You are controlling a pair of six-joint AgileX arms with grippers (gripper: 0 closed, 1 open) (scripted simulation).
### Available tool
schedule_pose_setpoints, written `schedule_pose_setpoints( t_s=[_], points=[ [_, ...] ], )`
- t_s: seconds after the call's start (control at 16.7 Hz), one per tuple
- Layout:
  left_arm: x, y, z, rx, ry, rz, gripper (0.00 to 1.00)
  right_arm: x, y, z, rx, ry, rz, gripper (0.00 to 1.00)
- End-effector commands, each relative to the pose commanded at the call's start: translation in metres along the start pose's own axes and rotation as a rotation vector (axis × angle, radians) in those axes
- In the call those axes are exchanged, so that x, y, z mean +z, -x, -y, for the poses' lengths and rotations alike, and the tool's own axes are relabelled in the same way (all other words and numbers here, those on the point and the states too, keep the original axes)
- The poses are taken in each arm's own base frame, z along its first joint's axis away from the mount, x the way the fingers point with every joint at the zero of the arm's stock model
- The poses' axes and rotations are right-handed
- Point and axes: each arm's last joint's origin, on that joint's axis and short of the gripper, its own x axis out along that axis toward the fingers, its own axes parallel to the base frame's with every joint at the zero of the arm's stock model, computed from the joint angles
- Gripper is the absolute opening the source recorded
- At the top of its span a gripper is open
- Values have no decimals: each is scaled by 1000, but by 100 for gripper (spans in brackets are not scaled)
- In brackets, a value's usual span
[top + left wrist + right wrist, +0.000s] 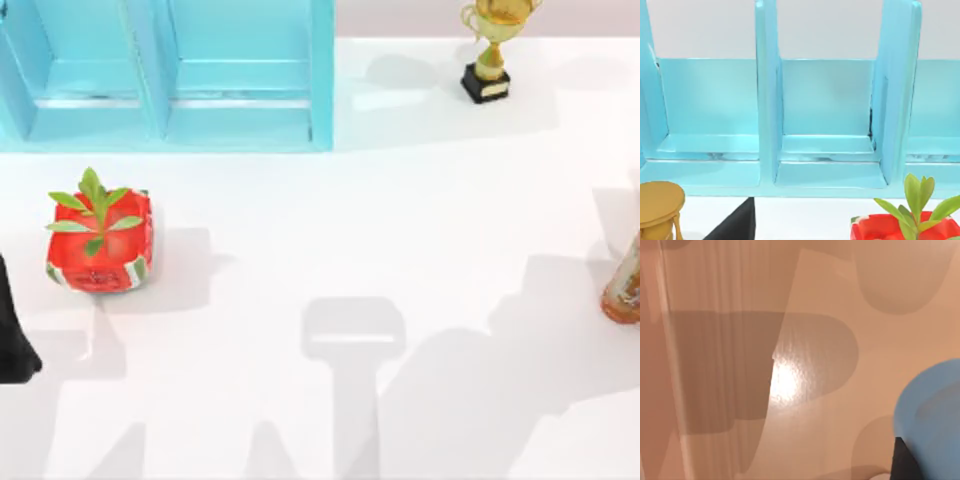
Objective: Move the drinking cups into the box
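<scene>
Blue cup (935, 415) touches right gripper's fingers (902, 462).

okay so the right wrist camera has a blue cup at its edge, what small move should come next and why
Probably carry the blue cup toward the light blue box at the table's back left. The cup sits tight against a dark finger, suggesting it is held, and the box's compartments look open.

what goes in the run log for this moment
box: no cups inside | blue cup: by right hand | left arm: table's left edge
</scene>
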Motion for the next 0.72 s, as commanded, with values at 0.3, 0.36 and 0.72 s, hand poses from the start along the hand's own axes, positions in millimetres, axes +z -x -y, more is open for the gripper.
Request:
schedule_pose_setpoints(
  t_s=[0.3, 0.36, 0.72],
  points=[
    [0, 0, 0, 0, 0, 0, 100, 0, 0, 0, 0, 0, 0, 23],
    [0, 0, 0, 0, 0, 0, 100, 0, 0, 0, 0, 0, 0, 30],
    [0, 0, 0, 0, 0, 0, 100, 0, 0, 0, 0, 0, 0, 75]
  ],
)
